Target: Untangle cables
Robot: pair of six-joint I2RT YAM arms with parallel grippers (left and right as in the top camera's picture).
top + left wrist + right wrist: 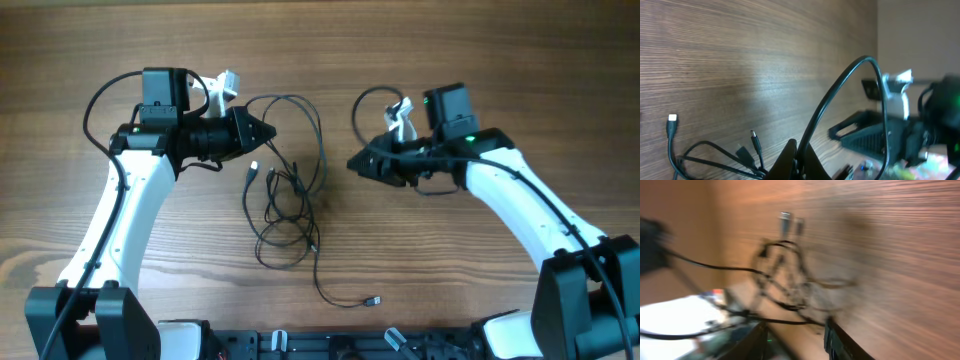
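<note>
Desk [520, 60]: brown wood-grain surface, filling the overhead view. The left arm [130, 215] and the right arm [520, 200] (white links, black joints) reach inward from the near edge. The cables [285, 195] lie as a loose black tangle at the desk centre, with one loop extending toward the far edge. The left hand [265, 130] is pressed together, pinching one strand at the tangle's upper left. The left wrist view shows that strand arching up from the closed fingertips [787, 161]. The right hand [353, 163] is spread, fingers apart, just right of the tangle. One plug [372, 300] lies apart from the tangle, toward the near edge.
</note>
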